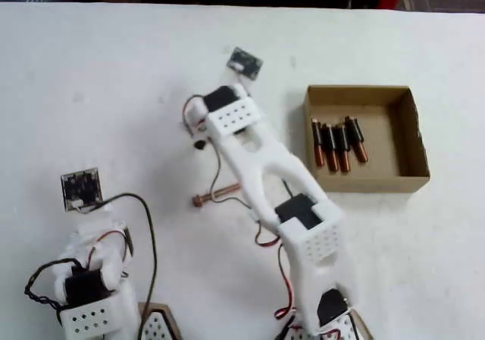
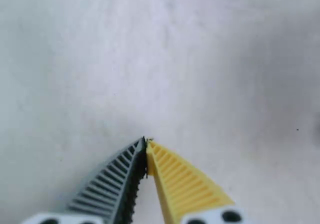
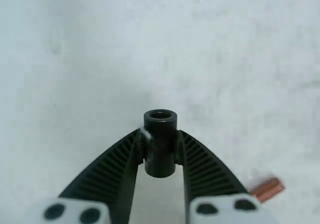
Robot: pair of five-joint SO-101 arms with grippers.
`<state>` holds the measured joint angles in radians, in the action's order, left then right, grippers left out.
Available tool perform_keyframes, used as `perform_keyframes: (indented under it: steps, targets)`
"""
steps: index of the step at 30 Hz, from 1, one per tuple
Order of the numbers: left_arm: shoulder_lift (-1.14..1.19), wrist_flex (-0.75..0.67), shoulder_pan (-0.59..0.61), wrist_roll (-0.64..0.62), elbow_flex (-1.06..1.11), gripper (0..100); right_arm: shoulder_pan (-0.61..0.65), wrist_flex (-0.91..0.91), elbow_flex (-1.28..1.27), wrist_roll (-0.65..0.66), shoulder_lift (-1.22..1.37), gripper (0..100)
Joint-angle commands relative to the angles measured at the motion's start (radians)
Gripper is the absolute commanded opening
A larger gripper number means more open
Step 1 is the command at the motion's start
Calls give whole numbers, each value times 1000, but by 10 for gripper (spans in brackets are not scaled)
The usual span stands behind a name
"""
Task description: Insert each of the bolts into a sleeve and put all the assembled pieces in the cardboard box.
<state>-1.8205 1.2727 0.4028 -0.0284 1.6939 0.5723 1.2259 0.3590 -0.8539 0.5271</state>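
Between the two black fingers of my right claw point(image 3: 160, 135) sits a black sleeve point(image 3: 160, 151), clamped from both sides, with its open hole turned to the wrist camera. The fingers are only as far apart as the sleeve is wide. Near it, on the white table point(image 3: 75, 59), lies a copper bolt point(image 3: 266, 188), not touching the sleeve. My left claw point(image 2: 146, 145) is closed, its grey and yellow tips pressed together over the table. Farther away, the cardboard box point(image 1: 362, 95) holds four assembled pieces point(image 1: 337, 145) side by side.
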Motion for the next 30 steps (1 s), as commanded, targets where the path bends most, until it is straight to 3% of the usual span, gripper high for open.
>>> perform_keyframes:
  steps: [1,14,30]
  targets:
    - [-8,9,5,-11,-2,24,-62,76,18,144,-76,26]
    - [-8,9,5,-11,-2,24,-280,283,15,838,-71,26]
    - [-8,12,5,-11,-2,24,-320,282,20,1266,163,25]
